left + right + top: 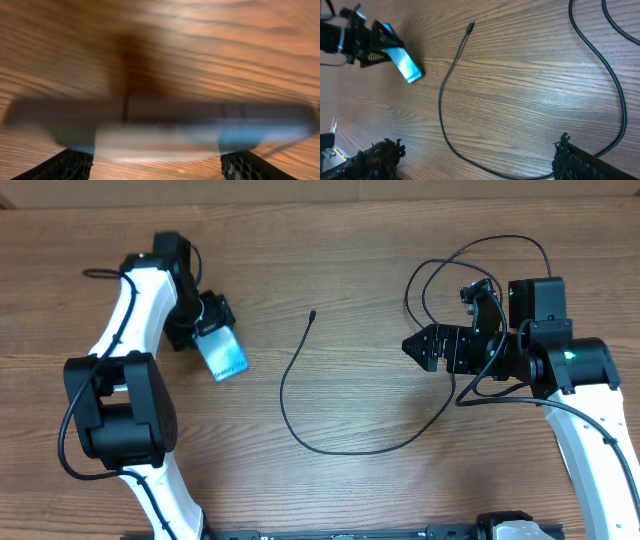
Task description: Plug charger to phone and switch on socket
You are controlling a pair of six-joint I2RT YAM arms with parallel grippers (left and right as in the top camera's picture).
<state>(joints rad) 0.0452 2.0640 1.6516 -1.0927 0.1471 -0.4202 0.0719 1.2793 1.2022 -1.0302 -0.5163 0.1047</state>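
Step, likely: positioning phone [224,357]; left gripper [210,330] clamped on it, right gripper [410,347] jaws apart; next: pinch charger [282,390] tip at tabletop [350,500] centre

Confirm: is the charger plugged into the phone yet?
Not plugged in. The charger has its tip lying loose on the table, clear of the phone, which sits in the left gripper.

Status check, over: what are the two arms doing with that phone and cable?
Left gripper jaws shut on phone, tilted. Right gripper jaws open, empty. Cable tip loose on table, unplugged. Nothing between.
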